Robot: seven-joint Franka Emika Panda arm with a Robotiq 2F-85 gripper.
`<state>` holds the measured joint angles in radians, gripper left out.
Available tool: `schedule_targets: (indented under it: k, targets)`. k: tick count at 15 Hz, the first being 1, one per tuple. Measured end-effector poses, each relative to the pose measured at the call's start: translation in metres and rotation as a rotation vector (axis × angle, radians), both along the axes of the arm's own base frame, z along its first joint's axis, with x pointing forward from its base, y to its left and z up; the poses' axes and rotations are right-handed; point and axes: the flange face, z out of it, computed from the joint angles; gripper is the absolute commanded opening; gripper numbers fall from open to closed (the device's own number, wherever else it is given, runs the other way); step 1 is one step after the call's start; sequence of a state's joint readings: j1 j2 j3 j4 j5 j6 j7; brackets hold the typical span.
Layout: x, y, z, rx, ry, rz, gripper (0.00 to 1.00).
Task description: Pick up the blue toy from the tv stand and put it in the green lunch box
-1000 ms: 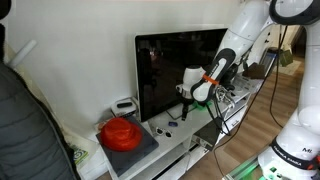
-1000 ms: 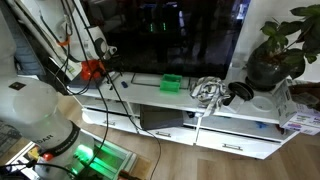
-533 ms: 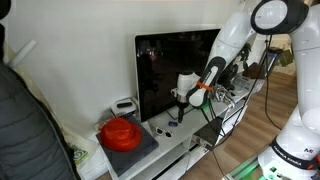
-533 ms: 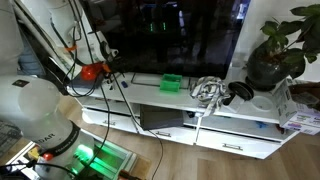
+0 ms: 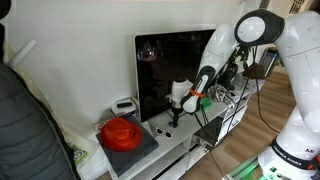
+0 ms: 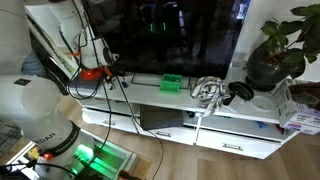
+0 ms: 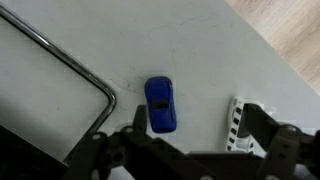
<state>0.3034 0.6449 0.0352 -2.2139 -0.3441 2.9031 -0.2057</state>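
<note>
In the wrist view the blue toy [image 7: 160, 105], a small blue car, lies on the glossy white top of the tv stand [image 7: 210, 55]. My gripper [image 7: 190, 132] hangs open above it; the toy sits just inside the left finger, untouched. In an exterior view my gripper [image 5: 175, 110] hovers low over the tv stand [image 5: 172, 142] in front of the screen. The green lunch box [image 6: 171, 83] stands on the tv stand [image 6: 215, 112], farther along it from my arm.
A large black tv [image 5: 172, 62] stands right behind my gripper. A red round thing on a grey tray [image 5: 122, 133] sits at the stand's end. A dark curved bar [image 7: 85, 72] lies beside the toy. A crumpled cloth and headphones [image 6: 212, 90] and a plant [image 6: 276, 50] lie beyond the box.
My gripper has moved down and along the stand toward the red round thing, coming over the blue toy. The jaws stay open.
</note>
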Motion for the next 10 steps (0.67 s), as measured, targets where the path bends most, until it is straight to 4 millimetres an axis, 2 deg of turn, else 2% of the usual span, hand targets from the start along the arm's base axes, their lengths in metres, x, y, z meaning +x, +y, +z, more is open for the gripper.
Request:
schedule_targets:
  k: [8, 9, 10]
  targets:
    - [0.021, -0.002, -0.028, 0.01, -0.023, -0.013, 1.0]
    - [0.023, -0.001, -0.031, 0.013, -0.026, -0.013, 0.9]
    - [0.025, -0.001, -0.033, 0.016, -0.03, -0.012, 0.86]
